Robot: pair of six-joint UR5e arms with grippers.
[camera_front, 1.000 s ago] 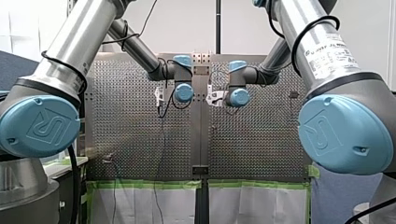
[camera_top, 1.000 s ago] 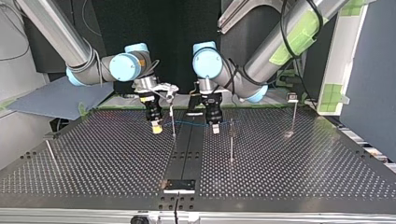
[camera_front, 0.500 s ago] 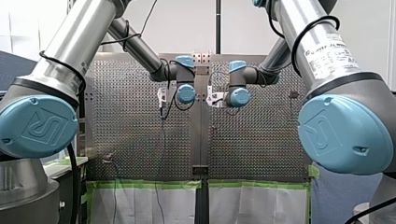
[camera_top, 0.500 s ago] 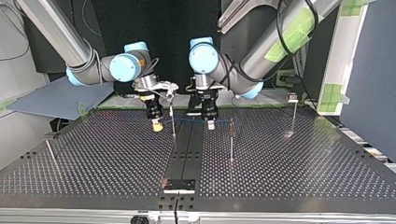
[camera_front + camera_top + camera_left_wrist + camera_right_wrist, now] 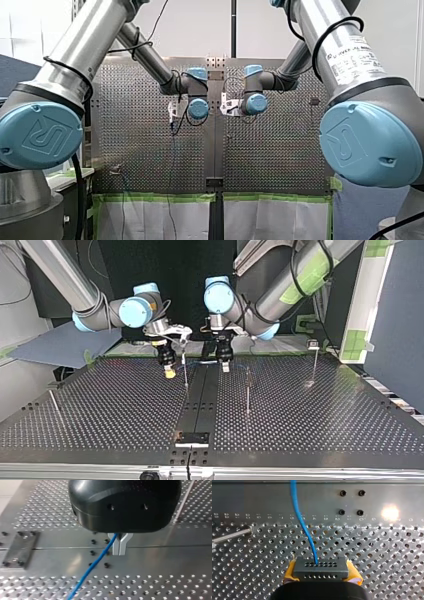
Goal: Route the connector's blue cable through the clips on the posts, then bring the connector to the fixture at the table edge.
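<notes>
In the front view, my left arm [image 5: 75, 65] comes in from nine o'clock and my right arm [image 5: 345, 55] from three o'clock. Their blue wrist joints meet over the middle of the table [image 5: 280, 160] and hide the fingers.

In the top view, my right gripper [image 5: 170, 373] hangs at about eleven o'clock and my left gripper [image 5: 226, 367] just past twelve. A thin post [image 5: 185, 371] stands between them, close to the right one. A second post [image 5: 247, 392] stands beyond the left gripper and a third post [image 5: 314, 362] at two o'clock. The fixture [image 5: 191, 438] sits at six o'clock on the table edge, well apart from both grippers.

In the left wrist view, the metal fingers [image 5: 116, 547] are pressed together. The blue cable [image 5: 95, 564] comes out from their root, pinched as far as I can tell. A dark plate [image 5: 20, 548] lies off to one side.

In the right wrist view, the yellow pads [image 5: 290, 571] clamp the connector [image 5: 320, 567]. The cable runs ahead from it, past a metal rod [image 5: 233, 535].
</notes>
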